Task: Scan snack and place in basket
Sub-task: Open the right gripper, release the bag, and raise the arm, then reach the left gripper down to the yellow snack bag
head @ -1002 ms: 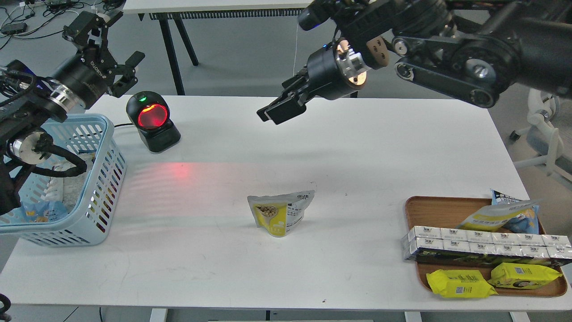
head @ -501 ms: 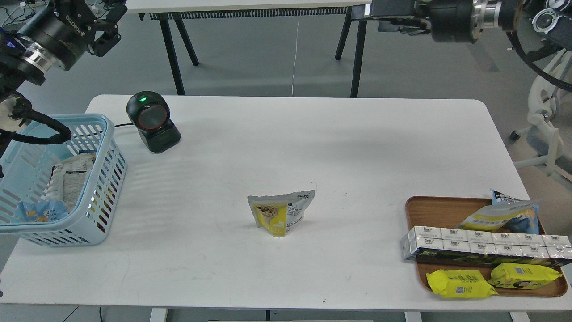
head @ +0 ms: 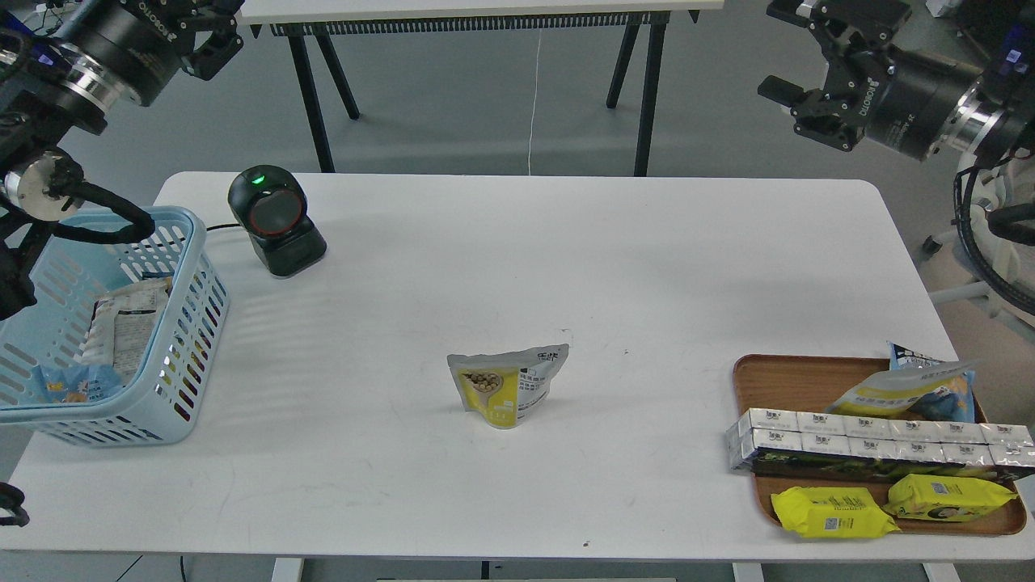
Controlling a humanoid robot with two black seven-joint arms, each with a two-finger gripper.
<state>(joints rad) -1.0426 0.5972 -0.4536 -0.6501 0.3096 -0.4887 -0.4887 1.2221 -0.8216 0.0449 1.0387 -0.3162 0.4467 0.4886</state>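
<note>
The snack (head: 508, 385), a small yellow and grey-white pouch with a bean picture, stands upright on the white table (head: 647, 267), near its middle front. The light blue basket (head: 196, 267) sits at the table's left edge and holds a few packets. My left gripper (head: 212, 20) is high at the top left, above and behind the basket, partly cut off by the view's edge; its visible finger (head: 220, 47) is splayed out, so it looks open and empty. My right gripper (head: 783, 48) is high at the top right, beyond the table, open and empty. Both are far from the snack.
A black barcode scanner (head: 275, 218) with a green light stands at the back left, beside the basket. A brown wooden tray (head: 756, 380) at the front right holds a row of white cartons (head: 873, 440), flat yellow packets (head: 833, 513) and a yellow-and-blue pouch (head: 914, 388).
My right arm has swung from over the table's middle up and away to the top right. My left arm has risen higher. The scanner's red glow has gone out. The snack has not moved.
</note>
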